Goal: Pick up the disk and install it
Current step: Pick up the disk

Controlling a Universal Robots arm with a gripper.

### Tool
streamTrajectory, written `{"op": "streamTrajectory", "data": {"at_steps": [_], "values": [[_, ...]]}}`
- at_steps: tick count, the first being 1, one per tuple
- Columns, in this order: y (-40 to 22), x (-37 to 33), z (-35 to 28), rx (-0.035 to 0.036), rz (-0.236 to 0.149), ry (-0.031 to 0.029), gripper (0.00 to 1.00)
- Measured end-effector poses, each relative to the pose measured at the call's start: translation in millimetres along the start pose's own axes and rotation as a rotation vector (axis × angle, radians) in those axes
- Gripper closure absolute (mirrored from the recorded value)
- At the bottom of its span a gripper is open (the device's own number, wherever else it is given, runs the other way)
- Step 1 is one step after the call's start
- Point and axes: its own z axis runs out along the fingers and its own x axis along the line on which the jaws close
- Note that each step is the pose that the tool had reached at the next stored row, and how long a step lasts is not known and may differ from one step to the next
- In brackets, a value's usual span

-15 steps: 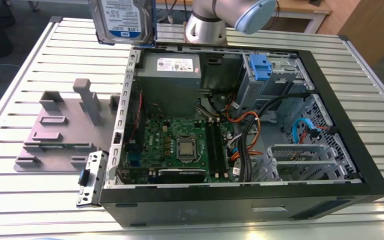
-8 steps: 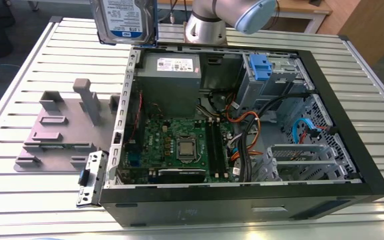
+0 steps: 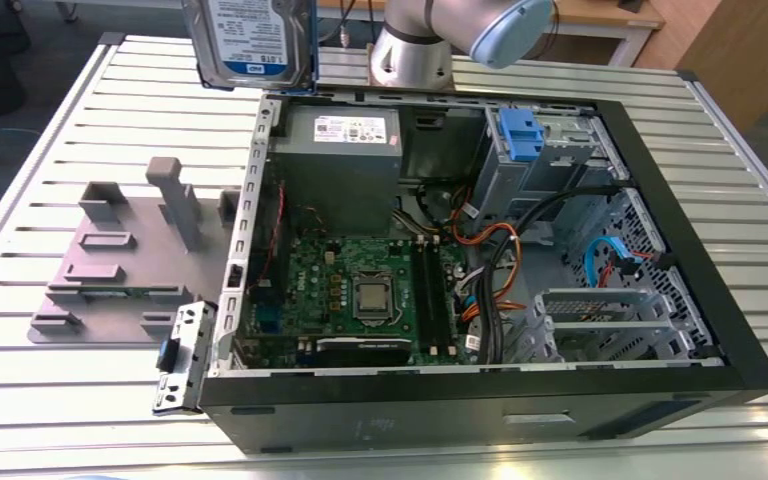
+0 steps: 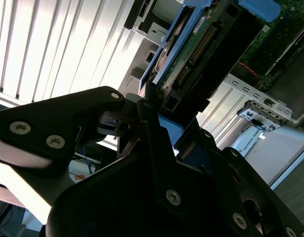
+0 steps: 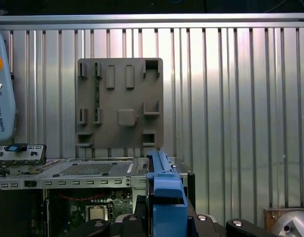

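1. ribbed metal table [image 3: 64, 390] with long silver slats carries an open black computer case [image 3: 491, 405] lying on its side. wooden furniture [image 3: 738, 45] stands behind the table.
2. on the exterior view's left of the case a flat grey plate [image 3: 117, 270] with raised blocks and slots lies on the slats, just beside the case wall.
3. inside the case are a green circuit board [image 3: 357, 290], a grey box [image 3: 341, 140] at the far end, a blue bracket [image 3: 515, 135] in the far corner on the exterior view's right, and a tangle of cables [image 3: 491, 240] near that bracket.
4. the arm [image 3: 418, 40] rises at the far edge of the table, behind the case.
5. the disk [image 3: 251, 38] hangs in the air above the far corner of the case on the exterior view's left, upright, its label facing the exterior camera and clear of table and case.
6. in the second wrist view the gripper [image 4: 148, 106] is clamped on the disk. black fingers [image 4: 88, 106] press its two flat faces, and the blue-railed body sticks out beyond them.
7. bare slats lie open on both sides of the case. the case walls and cables crowd the bracket corner.
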Motion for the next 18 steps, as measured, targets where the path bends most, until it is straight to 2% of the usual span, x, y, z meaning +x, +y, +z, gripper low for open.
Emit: {"op": "streamTrajectory", "data": {"at_steps": [18], "values": [[-5.2, -0.2, 0.1, 0.0001, 0.0, 0.0, 0.64]]}}
